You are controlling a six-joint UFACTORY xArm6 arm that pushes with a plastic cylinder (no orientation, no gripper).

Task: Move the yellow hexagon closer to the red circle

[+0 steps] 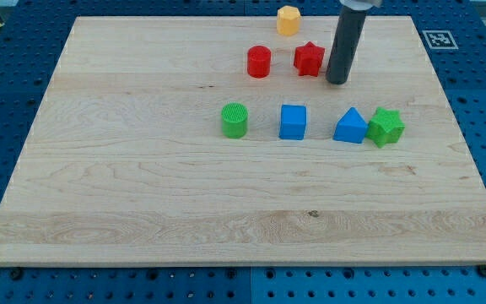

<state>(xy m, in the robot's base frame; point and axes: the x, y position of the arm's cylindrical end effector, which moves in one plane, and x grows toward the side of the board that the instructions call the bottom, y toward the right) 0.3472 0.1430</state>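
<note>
The yellow hexagon [288,19] sits near the view's top edge of the wooden board, above and to the right of the red circle [259,62]. A red star [309,58] lies just right of the red circle. My tip [337,81] stands on the board just right of the red star and below and to the right of the yellow hexagon, touching no block.
A green circle [234,120], a blue cube [293,122], a blue triangle [351,127] and a green star [386,127] form a row across the board's middle. The wooden board [142,169] lies on a blue perforated table. A marker tag [435,39] is at the top right.
</note>
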